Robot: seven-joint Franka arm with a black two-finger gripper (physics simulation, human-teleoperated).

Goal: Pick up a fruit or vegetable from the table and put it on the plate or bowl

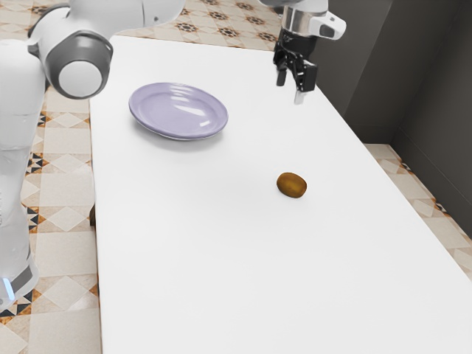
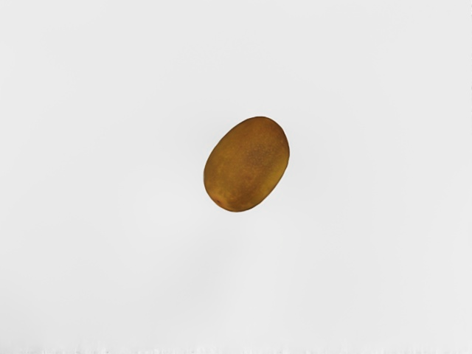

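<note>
— Gripper (image 1: pixel 289 87), the black two-finger one: how does it stand?
— Open, holding nothing, hanging above the white counter (image 1: pixel 221 265).
— And the fruit?
— The brown oval kiwi (image 1: pixel 292 184) (image 2: pixel 246 164) lies on the counter, at the gripper's six o'clock in the exterior view. The round lavender plate (image 1: pixel 178 110) sits at the kiwi's ten o'clock, well apart.

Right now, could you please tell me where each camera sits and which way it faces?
Exterior view: sits at the arm's side, above the table, looking down across it at the plate and the kiwi; the white arm and the open claw show.
Wrist view: sits on the hand, facing down at the kiwi lying on the table.
Shared: both views show the kiwi and the white table under it.
</note>
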